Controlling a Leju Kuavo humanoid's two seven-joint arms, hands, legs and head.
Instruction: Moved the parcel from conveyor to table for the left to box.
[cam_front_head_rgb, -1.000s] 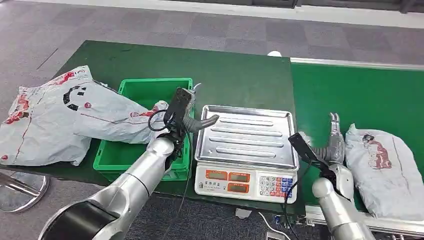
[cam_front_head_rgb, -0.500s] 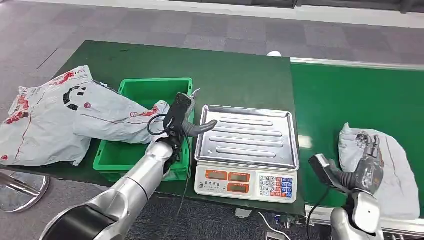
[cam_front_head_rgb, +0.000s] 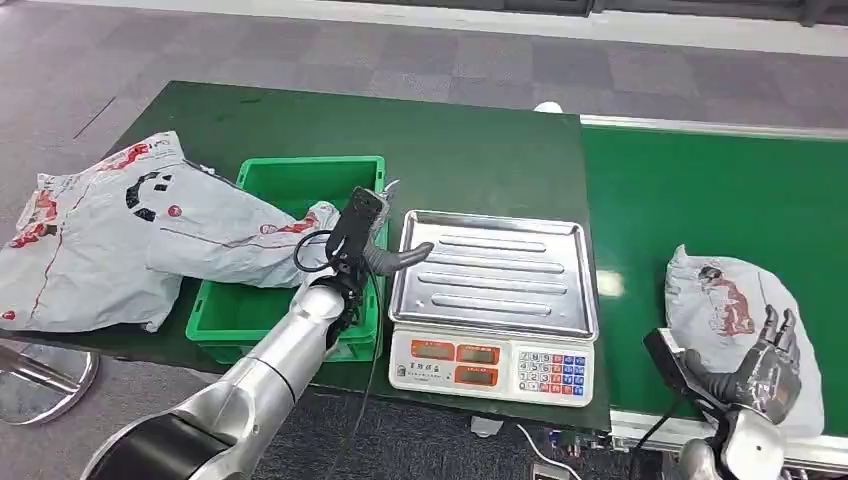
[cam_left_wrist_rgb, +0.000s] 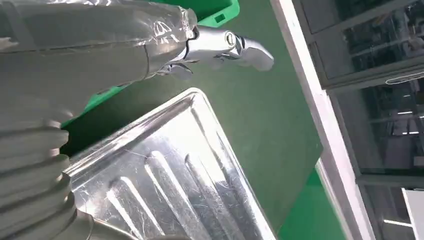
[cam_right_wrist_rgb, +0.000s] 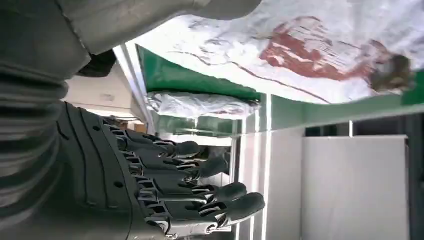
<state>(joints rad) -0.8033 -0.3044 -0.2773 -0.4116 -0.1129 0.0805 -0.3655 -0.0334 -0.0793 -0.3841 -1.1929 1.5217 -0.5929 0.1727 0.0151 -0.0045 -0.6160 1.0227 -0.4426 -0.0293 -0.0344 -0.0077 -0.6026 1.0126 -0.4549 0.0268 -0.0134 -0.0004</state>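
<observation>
While left hand (cam_front_head_rgb: 372, 243) stays hovering empty, fingers apart, between green bin (cam_front_head_rgb: 262, 311) and scale tray (cam_front_head_rgb: 492, 273), right hand (cam_front_head_rgb: 762, 368) drops toward 5 o'clock, fingers spread, holding nothing; parcel (cam_front_head_rgb: 735, 318) rests on conveyor (cam_front_head_rgb: 700, 200).

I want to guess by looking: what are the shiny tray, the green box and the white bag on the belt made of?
Tray: probably steel, mirror-bright with pressed ridges and fine scratches.
Green box: likely hard plastic, with a smooth moulded rim.
White bag: looks like thin plastic film, crinkled and slightly glossy, with red print.
</observation>
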